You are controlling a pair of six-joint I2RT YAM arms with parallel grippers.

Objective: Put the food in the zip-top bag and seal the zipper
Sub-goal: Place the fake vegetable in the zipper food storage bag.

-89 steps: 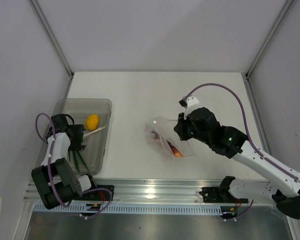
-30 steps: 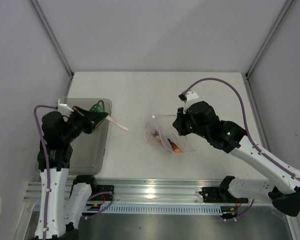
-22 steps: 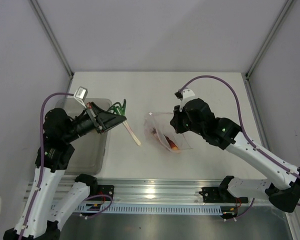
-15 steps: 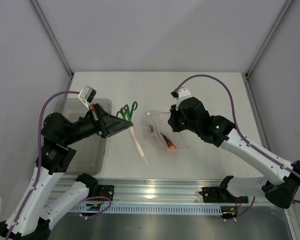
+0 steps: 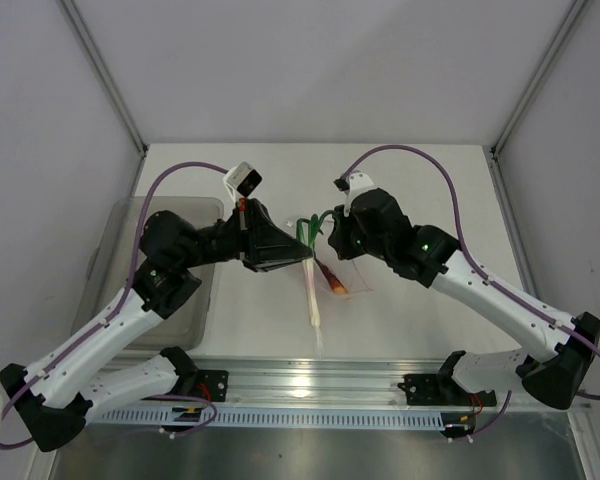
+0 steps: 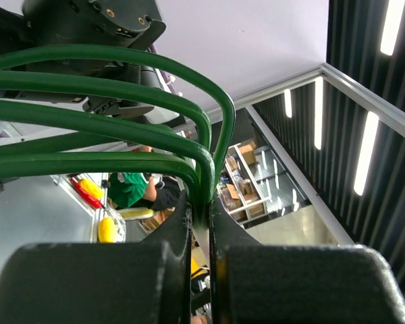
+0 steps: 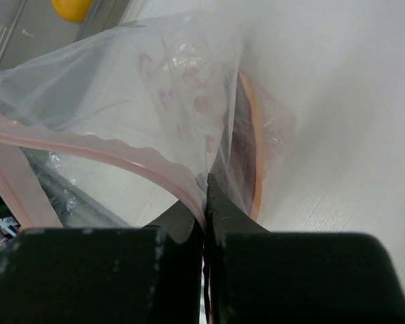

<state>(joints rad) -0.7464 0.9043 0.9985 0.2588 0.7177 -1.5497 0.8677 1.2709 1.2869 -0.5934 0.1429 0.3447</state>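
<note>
My left gripper (image 5: 298,256) (image 6: 201,202) is shut on a toy spring onion (image 5: 313,290) where its white stalk meets the green stems (image 6: 121,115). The stalk hangs down beside the zip-top bag (image 5: 342,272). The stems reach up toward my right gripper (image 5: 338,240) (image 7: 206,182). That gripper is shut on the mouth edge of the clear bag (image 7: 155,88), pinching the pinkish zipper (image 7: 121,158), and the mouth gapes open. An orange and a dark red food piece (image 5: 332,280) (image 7: 251,148) lie inside the bag. The yellow lemon (image 7: 73,7) sits in the bin.
The translucent grey bin (image 5: 125,222) stands at the left, partly hidden under my left arm. Grey walls close in the white table (image 5: 280,170) at the back and both sides. A metal rail (image 5: 300,378) runs along the near edge.
My left arm has swung from the bin to the table's centre, carrying the spring onion up to the bag. My right gripper has drawn the bag's mouth back and to the left.
</note>
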